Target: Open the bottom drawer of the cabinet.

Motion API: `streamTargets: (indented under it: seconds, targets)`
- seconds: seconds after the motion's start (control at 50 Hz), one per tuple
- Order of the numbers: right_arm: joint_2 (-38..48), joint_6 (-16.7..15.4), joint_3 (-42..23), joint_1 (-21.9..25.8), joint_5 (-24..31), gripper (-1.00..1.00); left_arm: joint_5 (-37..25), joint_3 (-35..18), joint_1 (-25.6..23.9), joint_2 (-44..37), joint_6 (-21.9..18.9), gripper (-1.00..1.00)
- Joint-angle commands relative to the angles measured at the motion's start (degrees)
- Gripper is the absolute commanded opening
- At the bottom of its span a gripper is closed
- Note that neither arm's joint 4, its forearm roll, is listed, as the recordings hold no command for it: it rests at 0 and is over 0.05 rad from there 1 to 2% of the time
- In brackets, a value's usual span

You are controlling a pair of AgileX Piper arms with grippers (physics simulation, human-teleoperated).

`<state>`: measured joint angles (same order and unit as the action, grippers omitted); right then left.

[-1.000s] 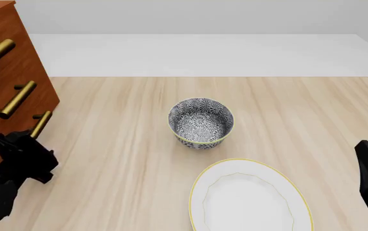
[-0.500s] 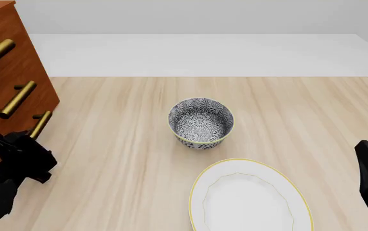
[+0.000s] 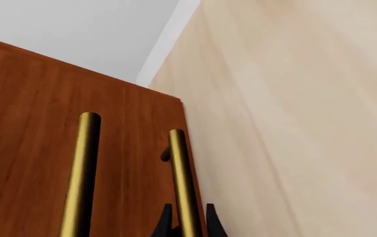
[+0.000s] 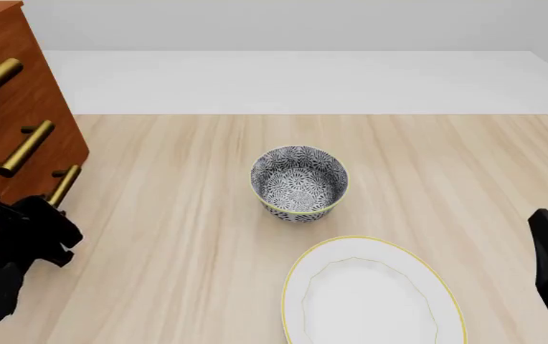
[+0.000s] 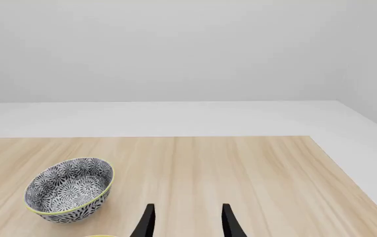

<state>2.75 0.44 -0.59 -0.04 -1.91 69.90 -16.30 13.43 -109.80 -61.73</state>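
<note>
Cabinet (image 4: 11, 129) stands at the table's (image 4: 178, 215) far left, the bottom drawer (image 4: 25, 201) lowest. Left fingers (image 3: 165, 224) straddle its brass handle (image 3: 183, 182). Right gripper (image 5: 185, 222), fingers spread, hovers near right, beside the bowl (image 4: 299, 183) and plate (image 4: 370, 294).

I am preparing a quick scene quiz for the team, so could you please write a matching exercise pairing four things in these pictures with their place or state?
Column 1:
1. patterned bowl
2. white plate
3. left gripper
4. right gripper

Column 2:
A. fingers on either side of the bottom drawer's brass handle
B. open, holding nothing, over the bare table
C. nearest the camera in the front view, gold-rimmed, empty
D. upright near the table's middle, beyond the plate

Pairs: 1-D, 2-C, 3-A, 4-B
</note>
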Motion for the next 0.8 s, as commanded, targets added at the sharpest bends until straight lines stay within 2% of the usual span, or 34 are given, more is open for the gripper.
streamTargets:
  seconds: [0.02, 0.36, 0.8]
  targets:
    - [-0.02, 0.01, 0.00, -0.01, 0.01, 1.00, 0.00, 1.44, -1.58, 0.02, -0.95, -1.00]
    - [-0.01, -0.01, 0.00, 0.00, 0.01, 1.00, 0.00, 0.03, -3.34, -1.69, -1.75, -1.00]
    - [-0.01, 0.01, 0.00, -0.01, 0.01, 1.00, 0.00, -0.21, -7.97, -0.88, -2.86, -1.00]
